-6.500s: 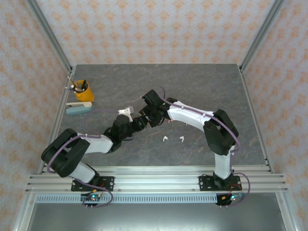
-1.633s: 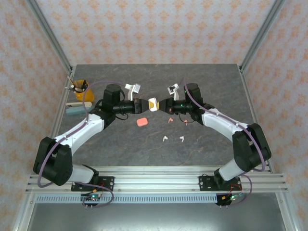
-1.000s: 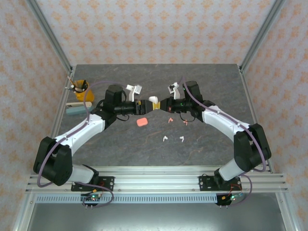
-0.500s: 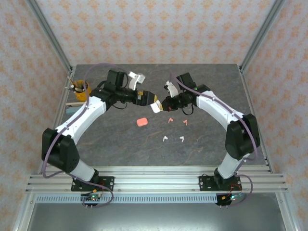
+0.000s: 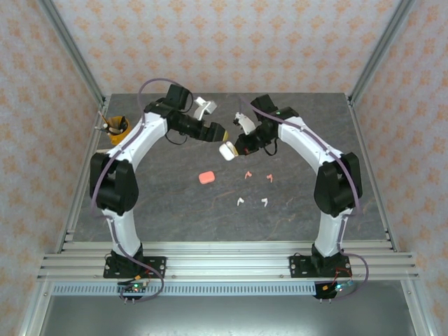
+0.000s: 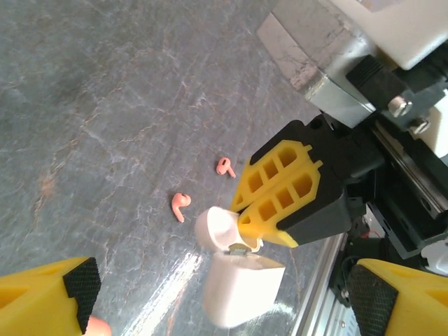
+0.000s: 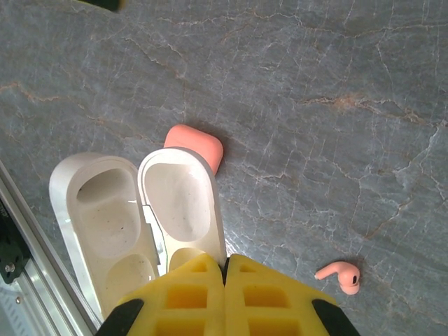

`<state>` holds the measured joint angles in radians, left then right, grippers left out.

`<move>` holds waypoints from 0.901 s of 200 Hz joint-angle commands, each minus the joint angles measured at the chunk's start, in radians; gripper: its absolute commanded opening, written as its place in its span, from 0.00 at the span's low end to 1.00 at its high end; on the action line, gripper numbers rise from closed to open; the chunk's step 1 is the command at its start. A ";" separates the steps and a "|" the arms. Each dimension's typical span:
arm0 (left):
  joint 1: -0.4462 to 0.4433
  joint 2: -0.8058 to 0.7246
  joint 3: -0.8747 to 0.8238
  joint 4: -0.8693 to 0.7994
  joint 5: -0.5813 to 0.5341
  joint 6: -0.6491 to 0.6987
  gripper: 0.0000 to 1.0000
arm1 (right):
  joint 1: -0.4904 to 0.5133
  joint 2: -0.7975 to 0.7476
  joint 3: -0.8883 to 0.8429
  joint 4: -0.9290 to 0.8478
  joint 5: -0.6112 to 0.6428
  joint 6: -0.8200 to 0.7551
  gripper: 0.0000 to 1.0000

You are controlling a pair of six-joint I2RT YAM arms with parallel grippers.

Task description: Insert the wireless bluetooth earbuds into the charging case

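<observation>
An open white charging case hangs by its lid from my right gripper, which is shut on the lid's rim. Its empty body hangs well above the table. My left gripper is open just left of the case, and its pads stand wide apart without touching it. Two coral-pink earbuds lie on the table below the case, and two white earbuds lie nearer the front. A shut coral-pink case lies left of the coral-pink earbuds.
An orange cup holding pens stands at the far left edge of the grey marbled table. Metal frame posts rise at the back corners, and both arms arch inward over the back half of the table.
Both arms have swung toward the back of the table with the white case. The left gripper has let go and opened, and the case now hangs open from the right gripper alone.
</observation>
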<state>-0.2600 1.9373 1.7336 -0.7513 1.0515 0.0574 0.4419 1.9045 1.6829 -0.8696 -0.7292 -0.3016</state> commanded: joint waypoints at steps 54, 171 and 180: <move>0.000 0.166 0.203 -0.262 0.205 0.176 0.80 | -0.058 0.059 0.121 -0.053 -0.102 -0.043 0.00; -0.007 0.271 0.337 -0.495 0.323 0.352 0.64 | -0.064 0.105 0.200 -0.092 -0.169 -0.060 0.00; -0.010 0.277 0.341 -0.503 0.324 0.359 0.63 | -0.064 0.106 0.200 -0.095 -0.173 -0.062 0.00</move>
<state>-0.2604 2.1891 2.0415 -1.1610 1.3365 0.3534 0.3771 1.9945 1.8462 -0.9352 -0.8654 -0.3386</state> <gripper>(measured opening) 0.638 0.048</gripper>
